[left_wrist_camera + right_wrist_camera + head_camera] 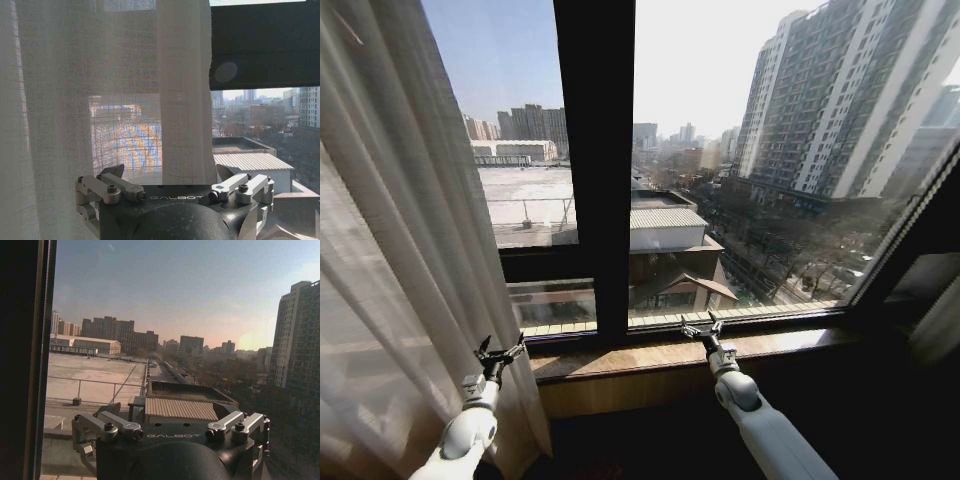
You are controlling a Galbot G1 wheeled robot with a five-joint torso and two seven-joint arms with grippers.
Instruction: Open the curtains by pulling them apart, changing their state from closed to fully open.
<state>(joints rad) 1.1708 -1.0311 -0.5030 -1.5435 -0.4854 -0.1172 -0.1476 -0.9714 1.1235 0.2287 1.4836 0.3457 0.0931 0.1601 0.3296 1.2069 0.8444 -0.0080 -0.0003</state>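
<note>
A sheer cream pleated curtain (390,230) hangs bunched along the left side of the window, and the glass to its right is uncovered. My left gripper (501,353) is open, raised right at this panel's lower inner edge. In the left wrist view the same curtain (100,100) hangs just beyond my left gripper (170,175), whose jaws stand spread with nothing between them. My right gripper (700,327) is open above the wooden sill, apart from any fabric. The right wrist view has my right gripper (169,411) facing bare glass. A pale strip of fabric (938,325) shows at the far right edge.
A thick black window frame bar (595,150) runs down the middle, with a crossbar low on the left pane. The wooden sill (650,355) lies beneath the glass. A dark wall fills the area under the sill. Another dark frame post (22,360) borders the right wrist view.
</note>
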